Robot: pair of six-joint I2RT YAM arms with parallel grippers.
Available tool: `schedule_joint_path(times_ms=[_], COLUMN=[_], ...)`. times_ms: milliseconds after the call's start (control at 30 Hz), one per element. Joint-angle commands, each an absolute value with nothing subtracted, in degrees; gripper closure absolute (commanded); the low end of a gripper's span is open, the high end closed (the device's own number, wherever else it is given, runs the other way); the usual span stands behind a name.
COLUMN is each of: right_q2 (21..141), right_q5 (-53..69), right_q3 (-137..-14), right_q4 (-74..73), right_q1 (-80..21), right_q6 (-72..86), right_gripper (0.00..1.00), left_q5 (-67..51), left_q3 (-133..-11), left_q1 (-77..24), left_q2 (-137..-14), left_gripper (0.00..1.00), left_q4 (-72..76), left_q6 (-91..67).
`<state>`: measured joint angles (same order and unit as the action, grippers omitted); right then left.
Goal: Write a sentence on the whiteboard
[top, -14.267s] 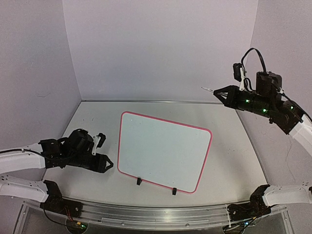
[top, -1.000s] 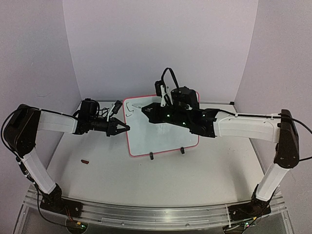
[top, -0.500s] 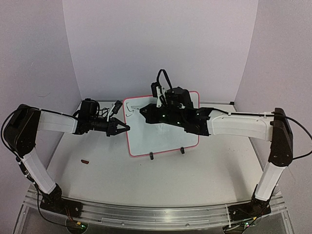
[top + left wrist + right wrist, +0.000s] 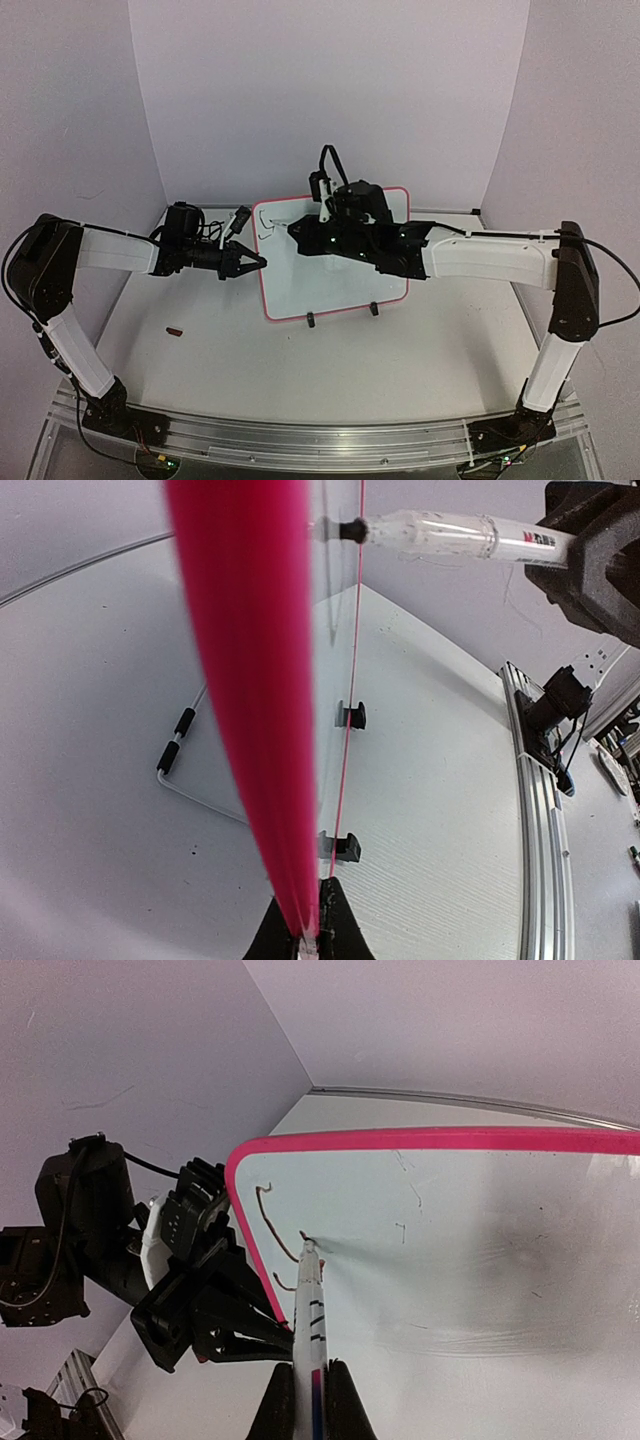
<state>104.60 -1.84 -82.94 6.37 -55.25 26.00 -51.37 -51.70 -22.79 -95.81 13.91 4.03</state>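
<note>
The whiteboard [image 4: 335, 285] is clamped edgewise by the left pincer [image 4: 257, 262]. Pressed too hard, the marker [image 4: 308, 1305] gripped by the right pincer [image 4: 305, 1392] could tilt it, distorting the sentence [image 4: 268, 1222].

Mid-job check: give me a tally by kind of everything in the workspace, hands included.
whiteboard: 1
marker: 1
black clips on the whiteboard's lower edge: 2
small dark object lying loose: 1
hands: 2, the left hand and the right hand
Total: 7
</note>
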Motion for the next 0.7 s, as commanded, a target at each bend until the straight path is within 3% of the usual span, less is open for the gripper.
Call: schedule_joint_path(times_ms=[0, 400, 667], right_q2=[102.47, 98.65, 97.92], right_q5=[-7.23, -9.67, 0.64], right_q3=[-82.35, -78.94, -79.76], right_q4=[5.72, 5.73, 8.47], right_q1=[-54.98, -54.96, -55.00], right_q6=[26.26, 25.76, 23.68], right_gripper=[1.00, 1.00, 1.00], left_q5=[-46.18, -46.06, -45.98], left_q3=[-50.84, -50.89, -50.89], left_q1=[-23.12, -23.14, -23.12], left_q2=[-95.01, -94.99, -95.01], left_gripper=[1.00, 1.00, 1.00], left_q4=[12.66, 12.66, 12.59], left_q6=[6.18, 6.17, 6.20])
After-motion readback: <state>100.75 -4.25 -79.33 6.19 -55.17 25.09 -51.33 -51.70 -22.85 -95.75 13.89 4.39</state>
